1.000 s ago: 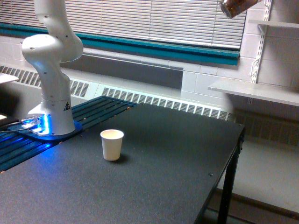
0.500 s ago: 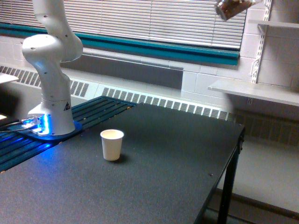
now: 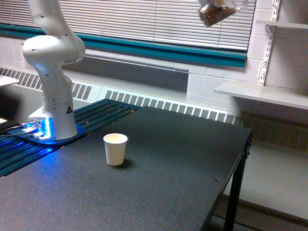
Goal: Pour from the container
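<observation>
The container point(image 3: 215, 13), a clear jar with brown pieces inside, hangs tilted at the top of the exterior view, high above the table and well to the right of the cup. The gripper itself is cut off by the top edge, so its fingers do not show. A small white paper cup point(image 3: 115, 149) stands upright on the dark table point(image 3: 159, 187), near the robot's white base point(image 3: 54, 113).
The arm's base sits on a blue-lit mount at the table's left. White wall shelves point(image 3: 262, 94) jut out at the exterior view's right. Window blinds and a radiator grille run behind. The table's right edge drops off near x 520.
The tilted container has moved toward the exterior view's left and slightly down along the top of the frame. The paper cup has stayed put.
</observation>
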`<move>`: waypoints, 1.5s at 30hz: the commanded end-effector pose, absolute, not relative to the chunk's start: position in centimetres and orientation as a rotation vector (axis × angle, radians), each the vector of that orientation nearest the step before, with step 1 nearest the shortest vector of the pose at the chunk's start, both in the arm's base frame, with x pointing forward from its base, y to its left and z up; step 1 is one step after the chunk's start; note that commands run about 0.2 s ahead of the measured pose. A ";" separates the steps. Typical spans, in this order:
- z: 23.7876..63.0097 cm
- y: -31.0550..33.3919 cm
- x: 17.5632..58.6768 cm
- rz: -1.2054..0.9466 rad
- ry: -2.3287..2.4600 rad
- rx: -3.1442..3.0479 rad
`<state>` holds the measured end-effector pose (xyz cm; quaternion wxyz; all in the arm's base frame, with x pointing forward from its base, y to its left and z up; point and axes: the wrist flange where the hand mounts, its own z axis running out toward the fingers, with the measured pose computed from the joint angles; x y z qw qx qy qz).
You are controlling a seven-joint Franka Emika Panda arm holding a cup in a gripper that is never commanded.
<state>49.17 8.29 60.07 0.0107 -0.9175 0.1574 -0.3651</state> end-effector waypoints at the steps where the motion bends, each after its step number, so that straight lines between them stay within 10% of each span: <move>1: 59.2 8.1 46.4 -1.129 0.434 -2.899; 45: 49.3 4.1 31.3 -0.735 0.632 -3.093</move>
